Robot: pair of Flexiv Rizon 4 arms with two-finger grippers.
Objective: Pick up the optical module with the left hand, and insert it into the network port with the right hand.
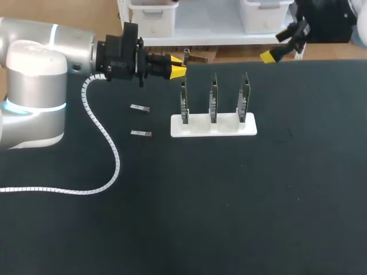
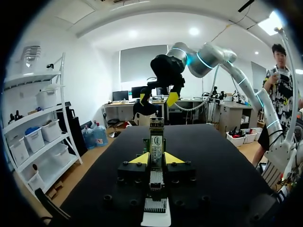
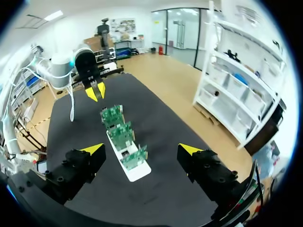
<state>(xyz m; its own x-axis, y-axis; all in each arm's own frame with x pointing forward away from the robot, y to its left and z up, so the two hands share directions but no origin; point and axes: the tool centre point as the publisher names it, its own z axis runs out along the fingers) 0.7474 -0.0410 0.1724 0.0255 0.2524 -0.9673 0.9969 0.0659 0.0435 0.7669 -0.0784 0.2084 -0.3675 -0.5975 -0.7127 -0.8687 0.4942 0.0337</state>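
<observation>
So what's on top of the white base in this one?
Three green circuit cards stand upright in a row on the white base. How they are fixed to it cannot be seen.

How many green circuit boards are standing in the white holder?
3 circuit boards in a row in the white holder: one nearest the left gripper, one in the middle, one at the far end. None seems hidden.

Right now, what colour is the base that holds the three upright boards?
The base is white; the head view shows it best.
</observation>
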